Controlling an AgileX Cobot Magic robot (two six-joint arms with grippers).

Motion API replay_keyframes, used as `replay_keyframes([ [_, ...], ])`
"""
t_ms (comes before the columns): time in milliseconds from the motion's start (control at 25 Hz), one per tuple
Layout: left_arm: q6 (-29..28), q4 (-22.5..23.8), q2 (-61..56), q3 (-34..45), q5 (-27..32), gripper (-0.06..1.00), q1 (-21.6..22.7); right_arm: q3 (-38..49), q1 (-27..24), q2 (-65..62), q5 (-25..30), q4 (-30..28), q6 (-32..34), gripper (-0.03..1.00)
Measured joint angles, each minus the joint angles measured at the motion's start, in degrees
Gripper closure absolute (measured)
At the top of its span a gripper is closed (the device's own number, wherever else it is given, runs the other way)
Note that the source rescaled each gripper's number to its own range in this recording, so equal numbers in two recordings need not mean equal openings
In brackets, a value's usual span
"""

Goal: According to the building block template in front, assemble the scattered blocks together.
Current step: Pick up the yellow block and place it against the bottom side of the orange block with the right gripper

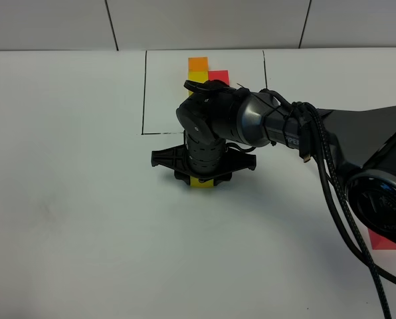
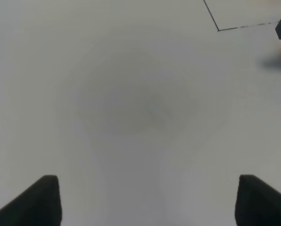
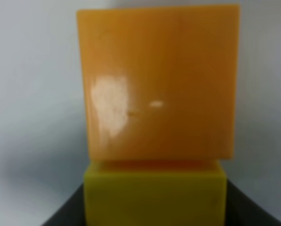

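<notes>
The template is an orange cube [image 1: 198, 64], a yellow cube [image 1: 197, 77] and a red cube [image 1: 218, 75] inside a black outline [image 1: 145, 93] at the back. My right gripper [image 1: 202, 177] reaches to the middle of the table, pointing down, and is shut on the loose yellow cube [image 1: 201, 182]. In the right wrist view this yellow cube [image 3: 154, 195] touches the loose orange cube [image 3: 159, 84]. The orange cube is hidden under the gripper in the high view. The loose red cube [image 1: 383, 240] lies at the far right, partly behind the arm. My left gripper [image 2: 147, 202] is open and empty over bare table.
The right arm's body and cables [image 1: 331, 173] cross the right side of the table. A corner of the black outline [image 2: 219, 29] shows in the left wrist view. The white wall runs along the back edge.
</notes>
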Motion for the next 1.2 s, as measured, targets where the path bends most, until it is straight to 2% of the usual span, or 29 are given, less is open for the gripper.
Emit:
replay_keyframes([
  [880,-0.1,0.0,0.0,0.0,0.0,0.24,0.0,0.0,0.0,0.0,-0.74,-1.14,0.26,0.95],
  [1200,-0.1,0.0,0.0,0.0,0.0,0.24,0.0,0.0,-0.06,0.0,-0.76,-0.33,-3.99,0.95],
])
